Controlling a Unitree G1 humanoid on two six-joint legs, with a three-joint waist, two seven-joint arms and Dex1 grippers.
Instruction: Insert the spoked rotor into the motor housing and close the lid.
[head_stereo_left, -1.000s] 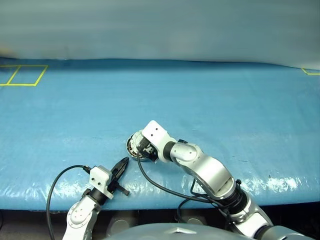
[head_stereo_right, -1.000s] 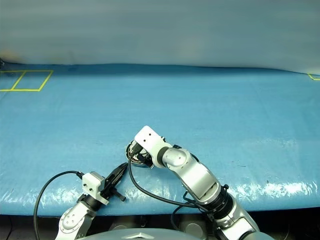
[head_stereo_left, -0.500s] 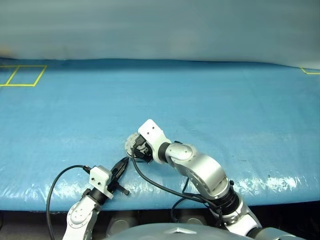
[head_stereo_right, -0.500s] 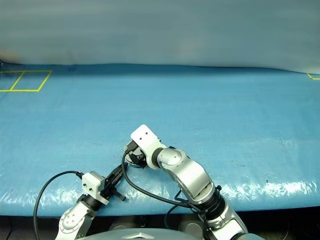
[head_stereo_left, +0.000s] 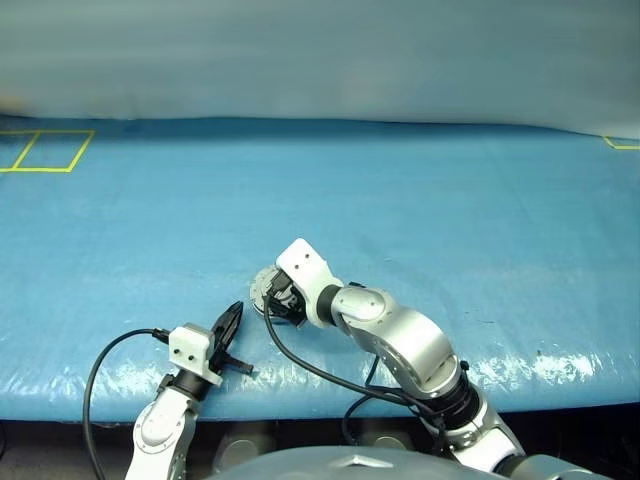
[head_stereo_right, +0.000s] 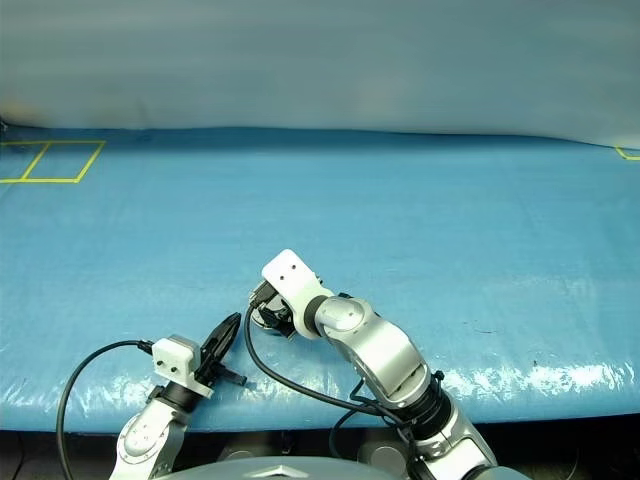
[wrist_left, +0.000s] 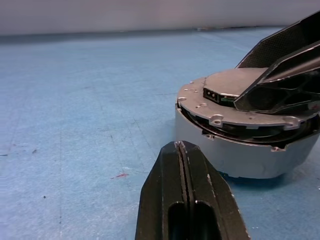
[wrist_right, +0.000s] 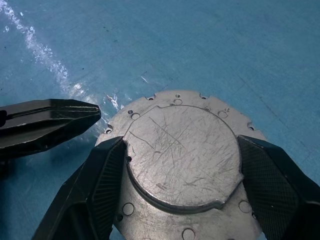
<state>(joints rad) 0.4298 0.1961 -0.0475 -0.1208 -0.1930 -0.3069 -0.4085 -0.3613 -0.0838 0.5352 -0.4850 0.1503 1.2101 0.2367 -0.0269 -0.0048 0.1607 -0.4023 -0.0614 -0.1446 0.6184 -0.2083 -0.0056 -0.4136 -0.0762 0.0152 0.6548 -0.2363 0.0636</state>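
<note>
The motor housing (wrist_left: 240, 152), a grey round puck, sits on the blue table with its lid (wrist_right: 182, 155) lying on top, a dark slit showing between them. My right gripper (wrist_right: 181, 145) reaches down onto it, one finger (wrist_right: 100, 190) on each side of the lid's raised silver centre, pressed against its edge. My left gripper (wrist_left: 180, 146) is shut and holds nothing. It lies low over the table just short of the housing's side, pointing at it. The head view shows the same: housing (head_stereo_left: 264, 286), left gripper (head_stereo_left: 232, 318). The spoked rotor is hidden.
A blue sheet covers the table (head_stereo_left: 450, 200), with its front edge close behind my left hand. Yellow tape squares (head_stereo_left: 45, 150) mark the far left corner, and another tape mark (head_stereo_left: 622, 143) sits at the far right. A black cable (head_stereo_left: 310, 370) loops under my right arm.
My left hand has shifted a little to the left, and its shut fingers have swung to point more straight ahead. The right gripper stays on the lid.
</note>
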